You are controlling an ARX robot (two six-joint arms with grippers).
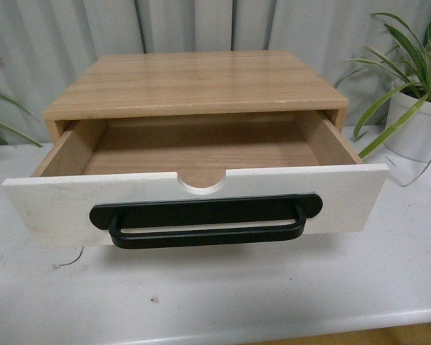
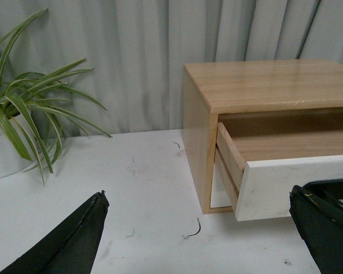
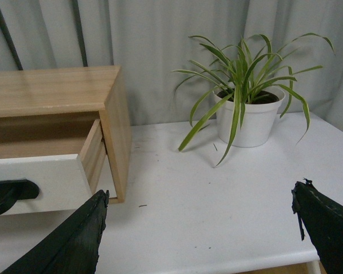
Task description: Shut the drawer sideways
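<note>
The drawer [image 1: 194, 205] stands pulled far out of a light wood cabinet [image 1: 194, 83]. It has a white front panel, a long black bar handle [image 1: 205, 223], a half-round top notch and light wood sides, and it is empty inside. Neither arm shows in the front view. My left gripper [image 2: 200, 240] is open and empty above the table, left of the cabinet; the drawer's left end [image 2: 286, 185] is just beyond it. My right gripper [image 3: 200, 240] is open and empty, to the right of the drawer's right end [image 3: 40, 180].
The cabinet rests on a white table [image 1: 215, 295] with its front edge close to me. A potted spider plant [image 1: 416, 108] stands to the right of the cabinet, another plant [image 2: 17, 131] to the left. A grey curtain hangs behind.
</note>
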